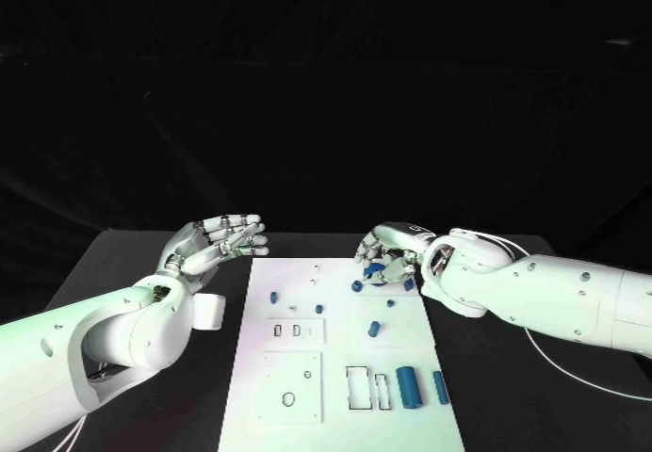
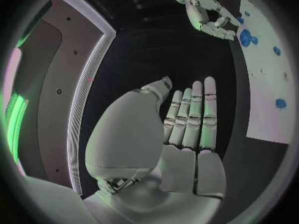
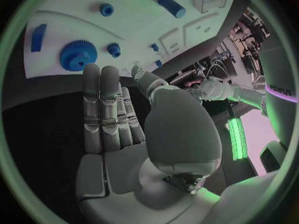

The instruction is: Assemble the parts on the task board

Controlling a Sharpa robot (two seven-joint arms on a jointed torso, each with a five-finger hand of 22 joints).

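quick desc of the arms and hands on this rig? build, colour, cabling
Both arms are glossy white rounded shells dotted with small dark screws. The left hand and right hand are silver metal with segmented fingers and smooth pale palm covers. A thin white cable loops beneath the right arm.

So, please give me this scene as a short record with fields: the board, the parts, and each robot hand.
board: white task board in the middle of the black table
parts: small blue pieces on the board; blue gear near the right hand; two long blue cylinders at the near right
left robot hand: beside the board's far left corner, fingers apart, holding nothing
right robot hand: above the board's far right part, fingers apart, holding nothing
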